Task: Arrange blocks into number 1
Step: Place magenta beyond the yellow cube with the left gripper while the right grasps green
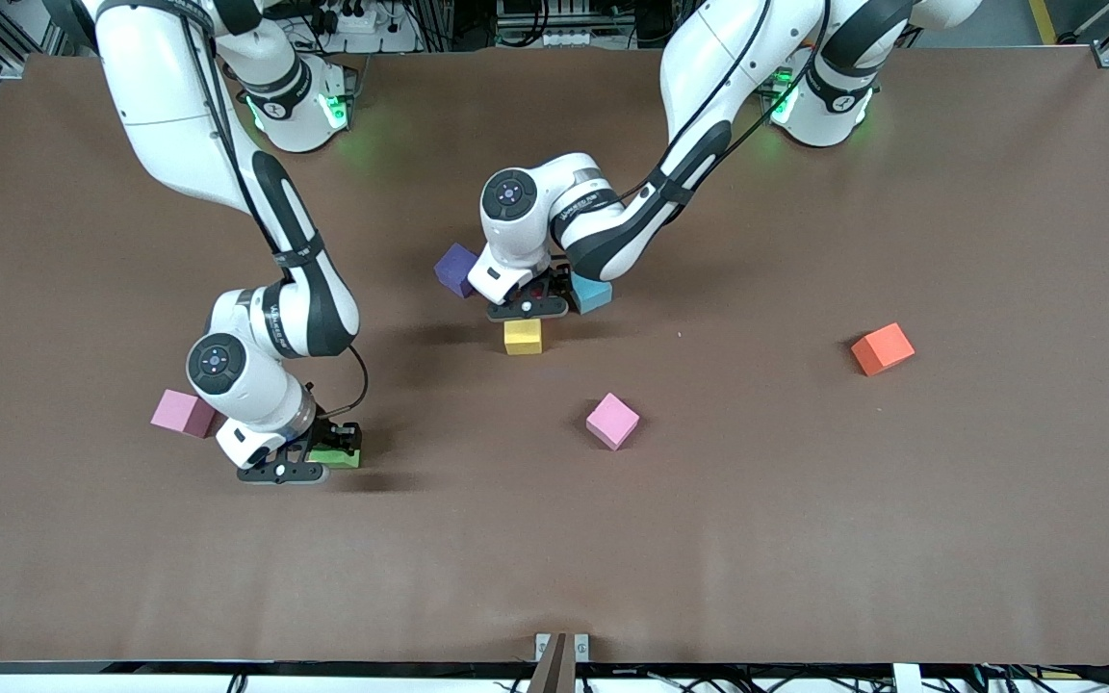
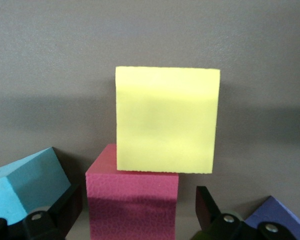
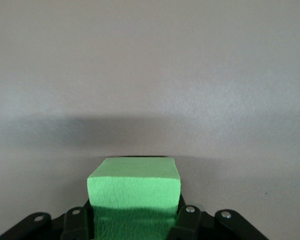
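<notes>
My left gripper is low over the middle of the table and open. A red block stands between its fingers with a gap on each side. A yellow block touches the red one on the side nearer the front camera. A purple block and a blue block flank the gripper. My right gripper is shut on a green block down at the table. A pink block lies beside it.
A second pink block lies nearer the front camera than the yellow one. An orange block sits alone toward the left arm's end. The brown table carries nothing else.
</notes>
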`<action>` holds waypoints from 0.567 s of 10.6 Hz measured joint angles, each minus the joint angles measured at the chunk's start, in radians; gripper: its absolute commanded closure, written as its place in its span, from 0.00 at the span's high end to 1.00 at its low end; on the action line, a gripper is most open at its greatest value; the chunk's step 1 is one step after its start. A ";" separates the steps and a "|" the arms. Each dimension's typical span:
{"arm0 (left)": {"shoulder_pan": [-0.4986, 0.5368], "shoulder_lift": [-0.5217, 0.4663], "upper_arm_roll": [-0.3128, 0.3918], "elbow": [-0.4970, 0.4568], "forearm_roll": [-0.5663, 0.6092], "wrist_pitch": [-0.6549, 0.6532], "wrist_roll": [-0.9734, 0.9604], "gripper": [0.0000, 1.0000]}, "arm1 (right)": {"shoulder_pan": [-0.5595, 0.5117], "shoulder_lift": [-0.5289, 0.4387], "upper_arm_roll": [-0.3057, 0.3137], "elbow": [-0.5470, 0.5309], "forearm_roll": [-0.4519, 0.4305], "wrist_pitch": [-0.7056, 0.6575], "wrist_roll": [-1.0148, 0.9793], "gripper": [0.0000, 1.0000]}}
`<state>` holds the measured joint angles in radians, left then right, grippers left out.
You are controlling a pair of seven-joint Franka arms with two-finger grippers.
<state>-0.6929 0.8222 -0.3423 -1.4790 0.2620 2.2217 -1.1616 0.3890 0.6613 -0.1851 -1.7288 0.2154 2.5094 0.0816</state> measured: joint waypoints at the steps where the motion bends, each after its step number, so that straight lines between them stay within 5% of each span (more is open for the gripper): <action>1: -0.002 0.000 0.000 0.003 0.000 0.000 -0.009 1.00 | 0.007 -0.022 0.000 0.001 0.001 -0.029 0.019 0.34; 6: -0.007 -0.068 -0.008 0.029 0.000 -0.184 -0.067 1.00 | 0.136 -0.105 0.001 -0.072 0.003 -0.059 0.202 0.36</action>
<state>-0.7003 0.7541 -0.3506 -1.4505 0.2620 2.0382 -1.2290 0.5248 0.5559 -0.1845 -1.8007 0.2181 2.4504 0.2832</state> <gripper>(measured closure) 0.000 0.454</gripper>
